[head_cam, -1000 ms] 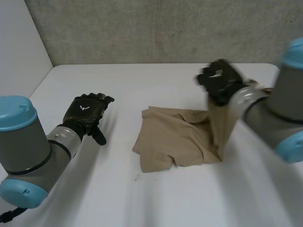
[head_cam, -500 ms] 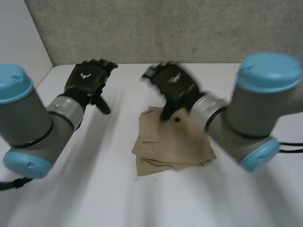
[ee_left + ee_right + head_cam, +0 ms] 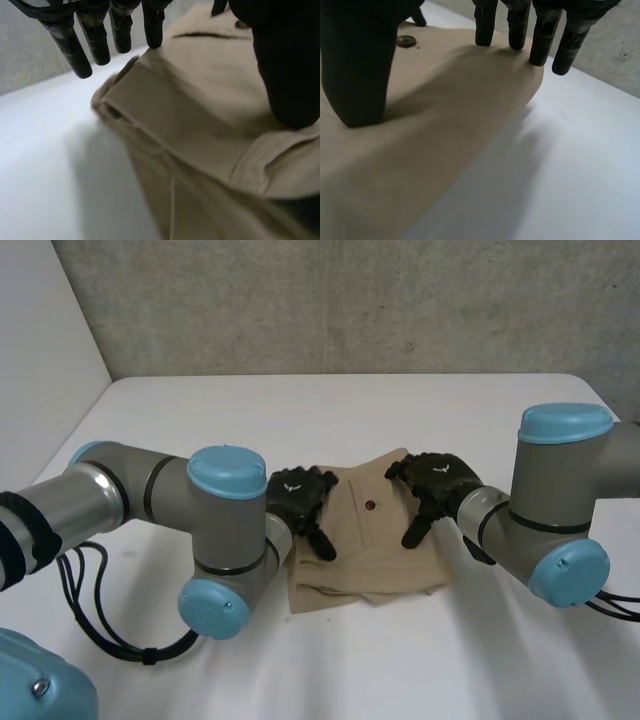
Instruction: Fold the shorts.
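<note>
The tan shorts (image 3: 368, 545) lie folded in a compact stack at the middle of the white table (image 3: 200, 420), with a small button (image 3: 371, 506) on the top layer. My left hand (image 3: 300, 498) rests open on the stack's left edge. In the left wrist view its straight fingers (image 3: 97, 35) reach past the folded edge of the shorts (image 3: 200, 125) and its thumb (image 3: 287, 65) lies on the cloth. My right hand (image 3: 432, 480) is open on the right side; its fingers (image 3: 517, 25) and thumb (image 3: 355, 65) press the shorts (image 3: 420, 140) near the button (image 3: 406, 40).
A grey wall (image 3: 350, 300) runs along the table's far edge, and a white panel (image 3: 40, 340) stands at the left. Bare table (image 3: 570, 165) stretches beside the shorts past my right hand, and more bare table (image 3: 50, 175) lies beside my left hand.
My right hand swung the lifted right side of the shorts over to the left, let go, and came down on the stack. My left hand moved from the far left onto the left edge.
</note>
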{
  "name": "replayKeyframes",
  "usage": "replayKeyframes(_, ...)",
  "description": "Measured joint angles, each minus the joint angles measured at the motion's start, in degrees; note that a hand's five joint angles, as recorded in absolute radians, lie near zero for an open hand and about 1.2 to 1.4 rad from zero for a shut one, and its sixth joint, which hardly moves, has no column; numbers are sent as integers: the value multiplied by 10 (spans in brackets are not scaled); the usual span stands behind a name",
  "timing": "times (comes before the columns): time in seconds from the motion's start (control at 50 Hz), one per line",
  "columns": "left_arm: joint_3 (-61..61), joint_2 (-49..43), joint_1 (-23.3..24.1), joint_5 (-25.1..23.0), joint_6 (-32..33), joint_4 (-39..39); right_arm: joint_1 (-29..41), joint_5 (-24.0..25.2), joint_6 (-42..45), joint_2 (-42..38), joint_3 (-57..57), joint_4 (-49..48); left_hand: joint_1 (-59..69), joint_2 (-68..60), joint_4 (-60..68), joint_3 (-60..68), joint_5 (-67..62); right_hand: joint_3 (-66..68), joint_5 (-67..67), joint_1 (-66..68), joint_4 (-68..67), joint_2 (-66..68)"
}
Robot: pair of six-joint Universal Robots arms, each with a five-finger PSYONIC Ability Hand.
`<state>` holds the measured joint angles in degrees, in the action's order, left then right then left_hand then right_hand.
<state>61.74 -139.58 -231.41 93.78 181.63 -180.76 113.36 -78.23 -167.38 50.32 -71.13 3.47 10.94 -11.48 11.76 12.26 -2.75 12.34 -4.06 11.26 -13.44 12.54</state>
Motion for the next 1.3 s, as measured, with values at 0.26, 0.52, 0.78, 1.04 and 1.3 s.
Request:
replayKeyframes(0.26,38,35,-4,0,69,33,-1,-19,115,-18,3,36,-14,0,0,0,0,-21,0,-33,0,-22)
replayKeyframes(0.52,53,223,-18,3,61,36,-12,-73,-17,186,-5,-25,-15,0,0,0,0,-21,4,-34,0,-22)
replayKeyframes(0.78,65,419,-182,-21,-28,178,-74,-163,-45,328,1,55,-15,0,-1,0,0,-21,4,-34,0,-22)
replayKeyframes(1.04,74,443,-210,-62,-39,202,-81,-114,-37,333,-9,88,-15,0,-1,0,0,-21,4,-34,0,-22)
replayKeyframes(1.3,119,440,-207,-65,-33,165,-74,-109,-26,339,-31,75,-15,0,-1,0,0,-21,4,-34,0,-22)
